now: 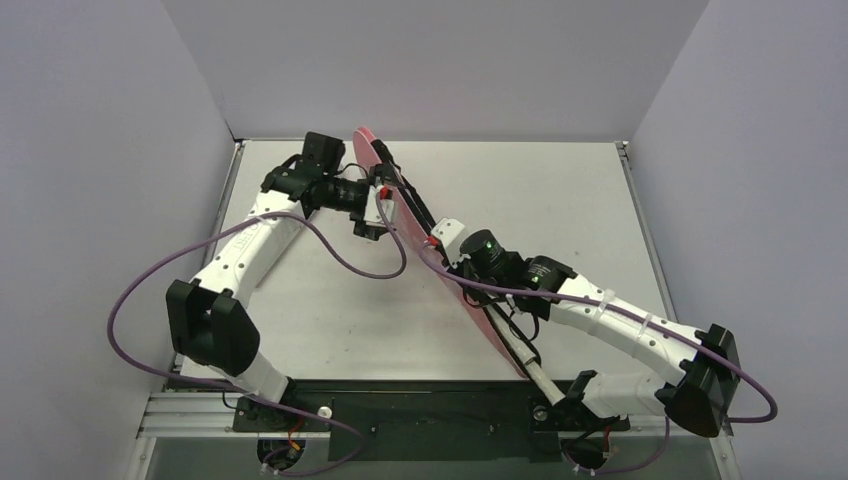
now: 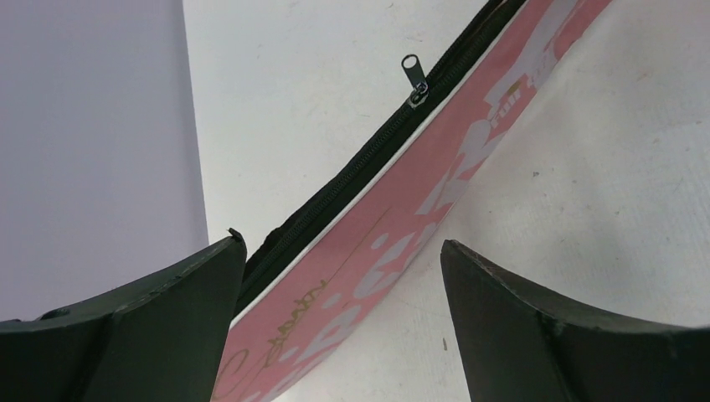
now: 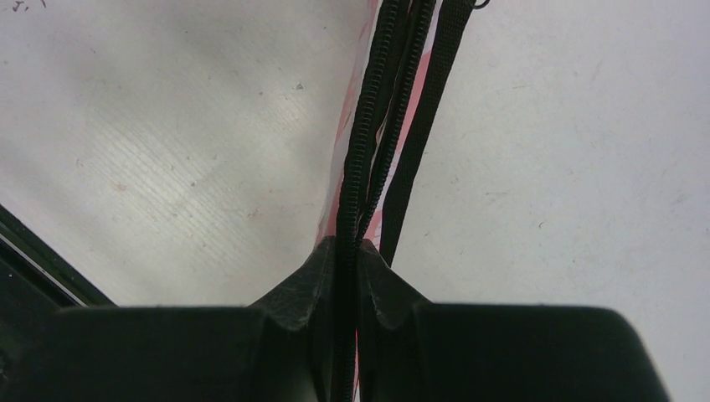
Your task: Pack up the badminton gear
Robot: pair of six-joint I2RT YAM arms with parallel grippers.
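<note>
The pink "SPORT" cover (image 1: 480, 310) stands on its edge and runs diagonally from the table's far middle to the near edge. My left gripper (image 1: 377, 216) is open around its far part. In the left wrist view the cover (image 2: 402, 226) passes between the fingers (image 2: 342, 243), close to the left finger (image 2: 192, 293). Its black zipper has a pull (image 2: 414, 77) further along. My right gripper (image 1: 438, 240) is shut on the cover's zipper edge (image 3: 368, 126) at mid length (image 3: 345, 244). The black strap (image 3: 423, 142) hangs beside it. A white shaft (image 1: 535, 368) shows at the cover's near end. Rackets and shuttlecocks are hidden.
The white table (image 1: 560, 200) has grey walls on the left, back and right. A black rail (image 1: 420, 405) carrying both arm bases runs along the near edge. Purple cables loop from both arms over the table.
</note>
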